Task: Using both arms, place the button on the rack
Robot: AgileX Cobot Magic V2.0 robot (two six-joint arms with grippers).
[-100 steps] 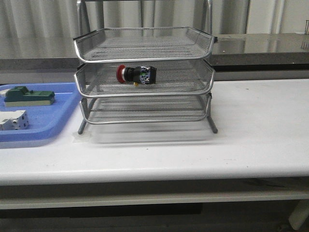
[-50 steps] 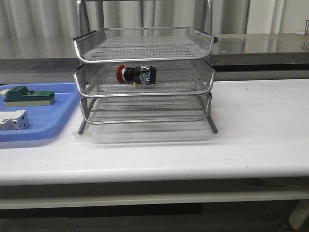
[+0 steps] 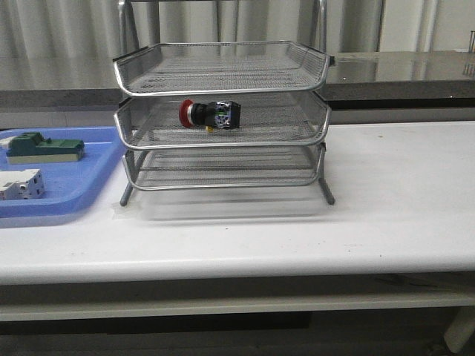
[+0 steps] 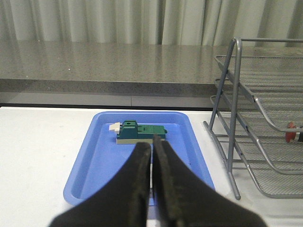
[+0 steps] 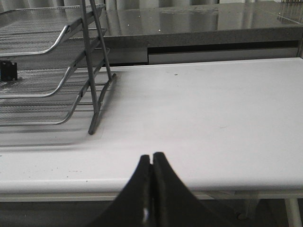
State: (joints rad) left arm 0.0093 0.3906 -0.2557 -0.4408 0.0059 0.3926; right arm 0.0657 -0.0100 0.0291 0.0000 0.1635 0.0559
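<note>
The button, red cap to the left and black body to the right, lies on its side on the middle tier of the silver wire rack. Its red cap shows in the left wrist view and its dark end in the right wrist view. Neither gripper shows in the front view. My left gripper is shut and empty, above the near end of the blue tray. My right gripper is shut and empty, over the table's front edge, right of the rack.
A blue plastic tray lies left of the rack and holds a green block and a white block. The tray and green block also show in the left wrist view. A grey counter runs behind the table.
</note>
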